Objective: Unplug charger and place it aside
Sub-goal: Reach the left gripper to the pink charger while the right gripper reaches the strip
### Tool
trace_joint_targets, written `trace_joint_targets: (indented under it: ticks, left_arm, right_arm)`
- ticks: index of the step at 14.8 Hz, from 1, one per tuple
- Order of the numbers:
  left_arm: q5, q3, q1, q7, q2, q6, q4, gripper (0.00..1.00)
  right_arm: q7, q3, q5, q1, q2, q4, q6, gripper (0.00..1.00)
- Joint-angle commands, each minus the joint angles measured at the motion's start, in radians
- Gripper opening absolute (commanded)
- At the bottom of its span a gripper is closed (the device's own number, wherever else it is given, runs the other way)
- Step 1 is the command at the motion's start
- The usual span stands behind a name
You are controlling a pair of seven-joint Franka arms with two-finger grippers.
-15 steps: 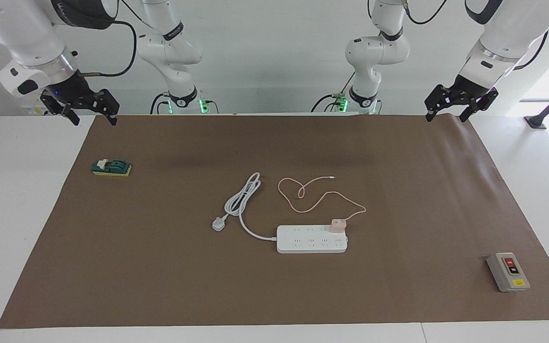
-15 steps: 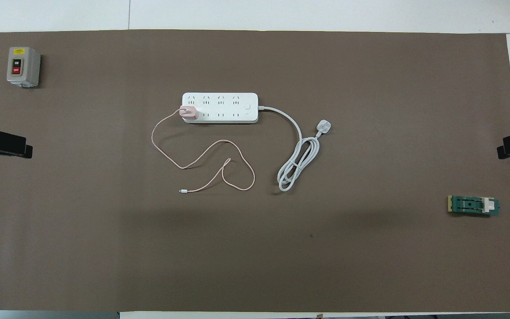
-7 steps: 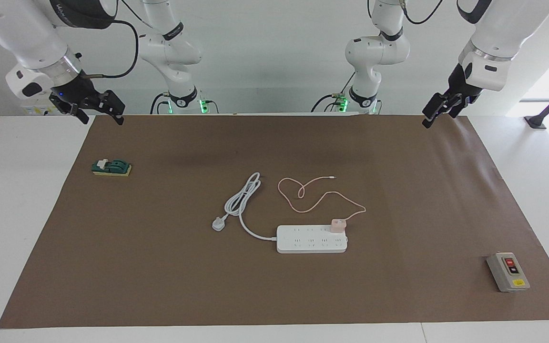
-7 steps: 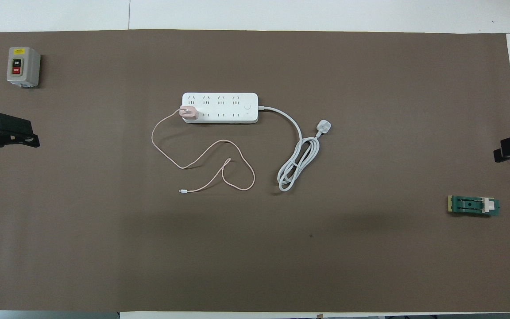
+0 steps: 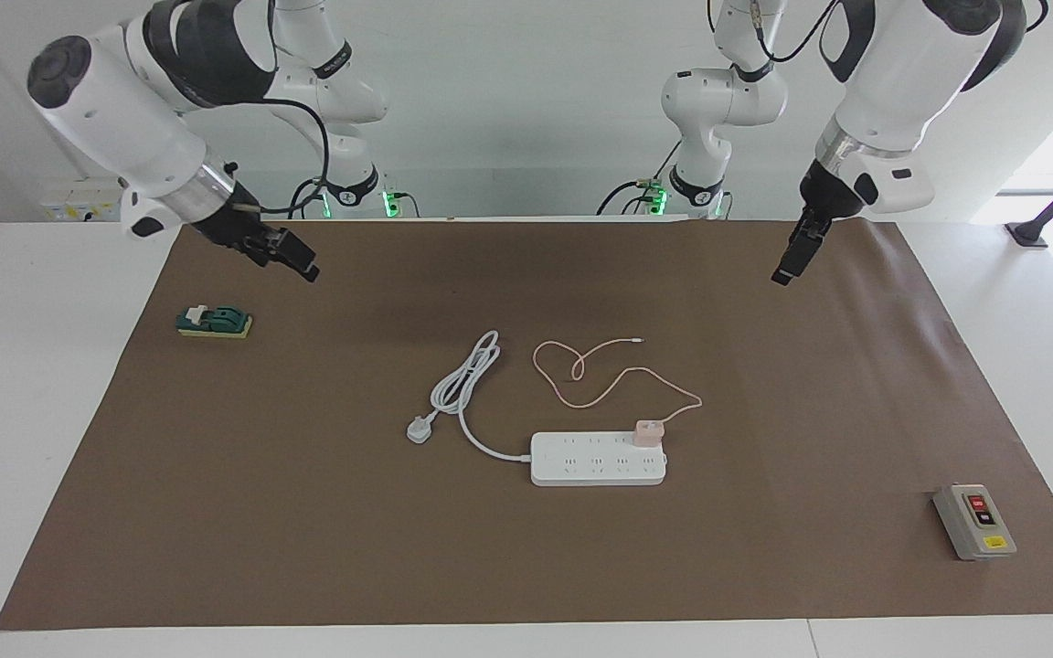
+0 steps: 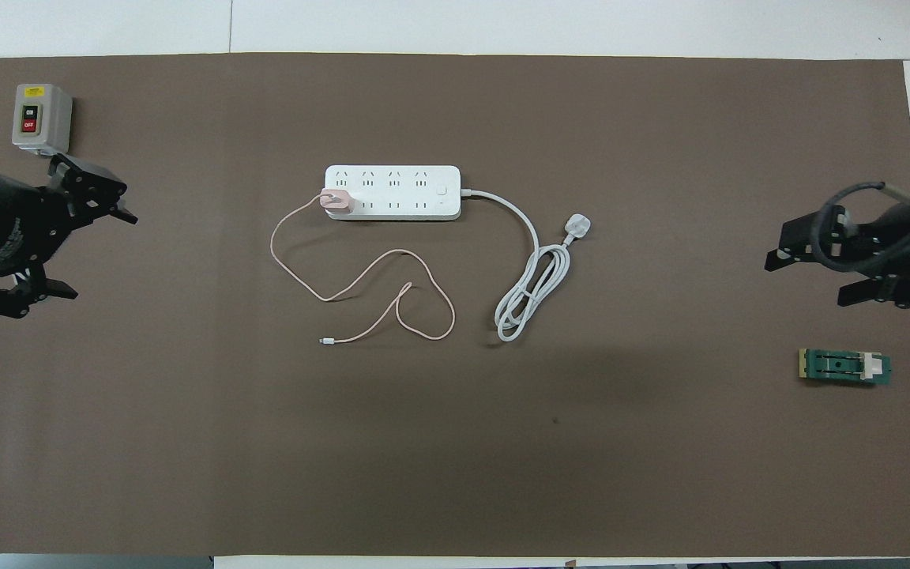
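The pale pink charger (image 5: pixel 647 432) is plugged into the end socket of the white power strip (image 5: pixel 595 461), at the strip's end toward the left arm. It also shows in the overhead view (image 6: pixel 336 202) on the strip (image 6: pixel 400 194). Its thin pink cable (image 6: pixel 360 280) loops on the mat nearer to the robots. My left gripper (image 5: pixel 787 265) is open and empty, up in the air over the mat toward the left arm's end, also in the overhead view (image 6: pixel 101 254). My right gripper (image 5: pixel 300 263) is open and empty over the mat's other end (image 6: pixel 809 283).
The strip's thick white cord and three-pin plug (image 6: pixel 577 227) lie coiled toward the right arm's end. A grey switch box (image 6: pixel 40 118) stands far out at the left arm's end. A green block (image 6: pixel 844 367) lies near the right gripper. All rest on a brown mat (image 5: pixel 307 512).
Both arms have swung inward from the table's ends, so both grippers now hang over the mat. The charger, cable and strip have not moved.
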Motion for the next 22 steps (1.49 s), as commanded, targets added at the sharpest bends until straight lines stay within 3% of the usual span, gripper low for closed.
trace_joint_targets:
  ticks: [1, 6, 7, 9, 13, 17, 19, 22]
  left_arm:
    - [0.006, 0.011, -0.058, -0.22, 0.159, 0.0, 0.15, 1.0]
    - [0.006, 0.01, -0.101, -0.414, 0.247, 0.121, 0.163, 1.0]
    - [0.015, 0.014, -0.149, -0.445, 0.311, 0.153, 0.164, 1.0]
    - [0.048, 0.013, -0.16, -0.515, 0.341, 0.211, 0.163, 1.0]
    - [0.064, 0.013, -0.169, -0.522, 0.39, 0.276, 0.161, 1.0]
    - [0.092, 0.011, -0.169, -0.514, 0.428, 0.339, 0.154, 1.0]
    - [0.09, 0.01, -0.174, -0.514, 0.45, 0.376, 0.154, 1.0]
    - [0.088, 0.011, -0.195, -0.516, 0.479, 0.409, 0.15, 1.0]
  right_arm:
    - [0.221, 0.0, 0.09, 0.071, 0.082, 0.002, 0.096, 1.0]
    - [0.507, 0.0, 0.236, 0.198, 0.209, 0.014, 0.286, 1.0]
    - [0.582, 0.0, 0.335, 0.239, 0.296, 0.06, 0.361, 1.0]
    - [0.683, 0.0, 0.37, 0.273, 0.387, 0.127, 0.423, 1.0]
    - [0.736, 0.0, 0.494, 0.336, 0.496, 0.172, 0.561, 1.0]
    - [0.778, 0.0, 0.62, 0.35, 0.618, 0.276, 0.553, 1.0]
    - [0.805, -0.002, 0.6, 0.356, 0.704, 0.367, 0.514, 1.0]
    - [0.805, -0.002, 0.592, 0.358, 0.76, 0.415, 0.509, 1.0]
